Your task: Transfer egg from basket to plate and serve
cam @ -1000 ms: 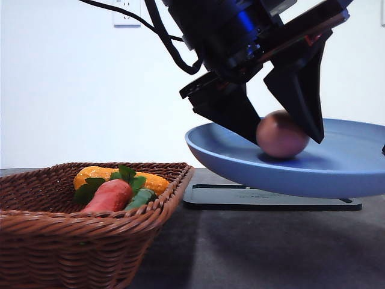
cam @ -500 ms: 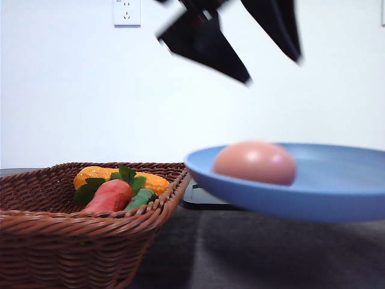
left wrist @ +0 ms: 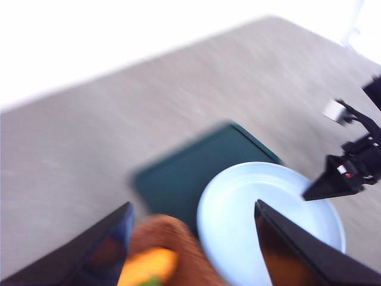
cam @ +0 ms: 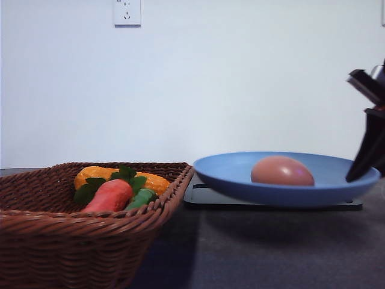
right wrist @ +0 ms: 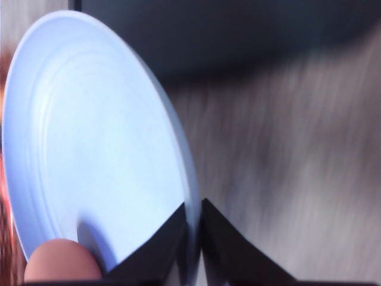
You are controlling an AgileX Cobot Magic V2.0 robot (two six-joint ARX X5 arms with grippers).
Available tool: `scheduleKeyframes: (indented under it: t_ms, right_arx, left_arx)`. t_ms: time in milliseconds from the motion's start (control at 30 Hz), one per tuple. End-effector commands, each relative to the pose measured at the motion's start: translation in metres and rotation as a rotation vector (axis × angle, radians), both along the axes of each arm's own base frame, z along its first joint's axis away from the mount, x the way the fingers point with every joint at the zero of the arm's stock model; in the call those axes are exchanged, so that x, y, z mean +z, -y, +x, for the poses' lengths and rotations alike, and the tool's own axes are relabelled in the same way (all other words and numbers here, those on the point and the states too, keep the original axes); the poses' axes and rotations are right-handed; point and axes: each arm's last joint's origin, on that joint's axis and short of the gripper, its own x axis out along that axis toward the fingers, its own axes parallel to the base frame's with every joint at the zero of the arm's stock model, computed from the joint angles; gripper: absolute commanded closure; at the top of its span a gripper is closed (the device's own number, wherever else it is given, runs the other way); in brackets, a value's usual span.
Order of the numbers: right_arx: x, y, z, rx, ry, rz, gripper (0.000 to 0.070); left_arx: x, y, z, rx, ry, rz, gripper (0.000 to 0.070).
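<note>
The pale brown-pink egg (cam: pixel 281 171) lies on its side in the blue plate (cam: pixel 228 174), apart from both grippers. My right gripper (cam: pixel 356 170) is shut on the plate's right rim. In the right wrist view its fingers (right wrist: pixel 172 238) pinch the plate's edge (right wrist: pixel 89 131), with the egg (right wrist: pixel 62 269) close beside them. The plate sits level just over a black tray (cam: pixel 204 198); I cannot tell if they touch. The wicker basket (cam: pixel 36 211) stands at the front left. My left gripper (left wrist: pixel 191 205) is open, high above the plate (left wrist: pixel 238 208), tray and basket corner (left wrist: pixel 169 235).
The basket holds an orange-red carrot-like vegetable (cam: pixel 109 195), an orange-yellow item (cam: pixel 96 176) and green leaves (cam: pixel 126 176). The dark table (cam: pixel 258 253) stretches out in front of the tray. A white wall with a socket (cam: pixel 127 12) closes off the back.
My left gripper drew away from the egg and rose out of the front view. The plate came down and moved back, level over the tray, and the egg settled on its side.
</note>
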Motion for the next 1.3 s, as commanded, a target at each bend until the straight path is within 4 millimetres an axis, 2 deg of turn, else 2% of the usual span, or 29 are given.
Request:
scheduleKeyframes:
  t_ms: [0,167,300,500,733,900,1033,1133,1267]
  right_arx:
    - [0.005,0.002,0.02,0.008,0.031,0.001,0.07]
    - [0.009,0.006,0.065,-0.012,0.044,-0.014,0.07]
    - [0.004,0.009,0.098,-0.026,0.021,-0.021,0.07]
    - [-0.011,0.01,0.131,-0.028,-0.026,-0.027,0.07]
    - [-0.021,0.011,0.138,-0.032,-0.051,-0.034,0.0699]
    - [-0.022,0.012,0.138,-0.05,-0.062,-0.069,0.0579]
    - [-0.023,0.013,0.137,-0.058,-0.064,-0.108,0.0525]
    - [-0.023,0.013,0.137,-0.053,-0.058,-0.11,0.0457]
    - [-0.019,0.017,0.137,-0.057,-0.044,-0.108,0.043]
  left_arx:
    - [0.01,-0.007,-0.005,0.016,0.043,-0.006,0.0291]
    - [0.02,-0.029,-0.021,0.067,0.089,-0.037,0.0291]
    - [0.022,-0.039,-0.029,0.074,0.099,-0.047,0.0291]
    - [0.02,-0.042,-0.031,0.075,0.081,-0.021,0.0291]
    - [0.018,-0.041,-0.03,0.076,0.069,-0.01,0.0291]
    - [0.018,-0.041,-0.03,0.077,0.069,-0.011,0.0291]
    - [0.018,-0.041,-0.03,0.077,0.069,-0.01,0.0291]
    - [0.018,-0.041,-0.03,0.077,0.067,-0.008,0.0291]
    - [0.017,-0.039,-0.029,0.076,0.064,-0.004,0.0291]
